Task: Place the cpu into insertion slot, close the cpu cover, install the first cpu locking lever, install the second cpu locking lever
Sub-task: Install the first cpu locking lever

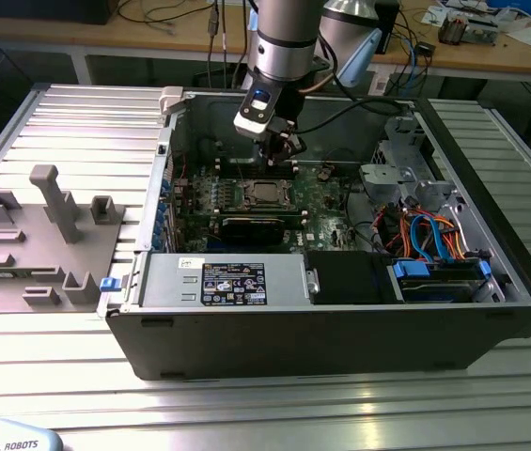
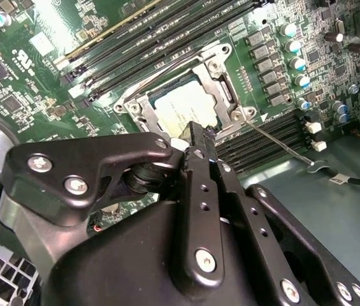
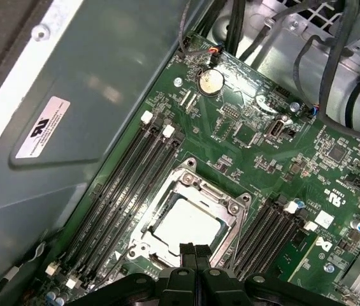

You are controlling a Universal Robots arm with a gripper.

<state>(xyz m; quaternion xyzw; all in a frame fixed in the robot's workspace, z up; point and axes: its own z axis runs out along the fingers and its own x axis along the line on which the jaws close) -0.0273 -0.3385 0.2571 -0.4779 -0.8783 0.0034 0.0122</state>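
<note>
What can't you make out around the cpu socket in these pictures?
Near edge of the cpu and cpu cover: hidden behind the end effector in both wrist views, so contact there is unclear.
Locking lever: clear in the second wrist view, too thin to find in the exterior view.
End effector's upper body: cropped in both wrist views.

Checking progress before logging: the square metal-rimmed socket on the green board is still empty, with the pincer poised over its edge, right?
Not empty: in both wrist views the small square silvery-grey chip lies in the square metal-rimmed socket on the green board. The pincer is poised over its edge, as you said.
</note>
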